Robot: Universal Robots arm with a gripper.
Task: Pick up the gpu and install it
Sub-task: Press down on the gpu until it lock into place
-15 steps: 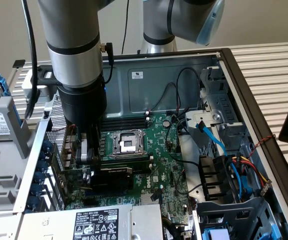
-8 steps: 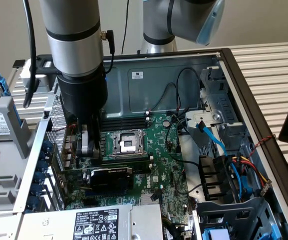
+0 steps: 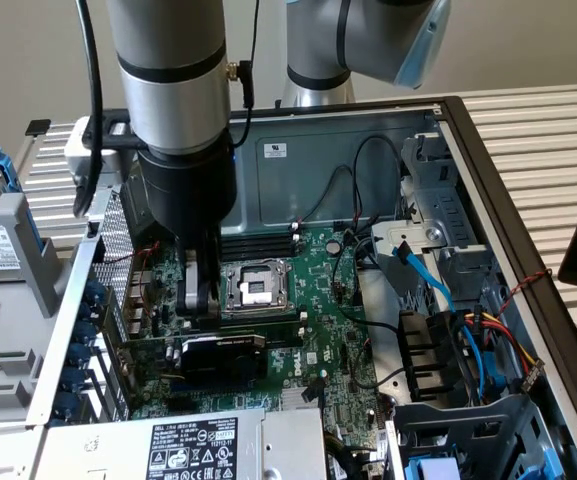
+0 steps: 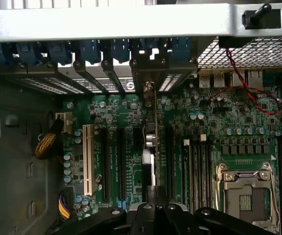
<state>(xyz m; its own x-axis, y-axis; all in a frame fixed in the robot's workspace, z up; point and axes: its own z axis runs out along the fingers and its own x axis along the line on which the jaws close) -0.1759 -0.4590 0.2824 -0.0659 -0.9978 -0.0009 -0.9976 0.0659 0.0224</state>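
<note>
In the exterior view the gripper point(image 3: 200, 295) is seen lowered into the case, just at nine o'clock of the socket point(image 3: 255, 288), with its fingers drawn together. The gpu point(image 3: 223, 357) is found upright on the motherboard point(image 3: 313, 300), at six o'clock of the socket and at twelve o'clock of the power supply point(image 3: 183, 445). In the wrist view the card is seen edge-on in line with the closed fingers point(image 4: 148, 213), its bracket set at the rear slot openings point(image 4: 131, 83). Whether the fingers touch the card cannot be told
</note>
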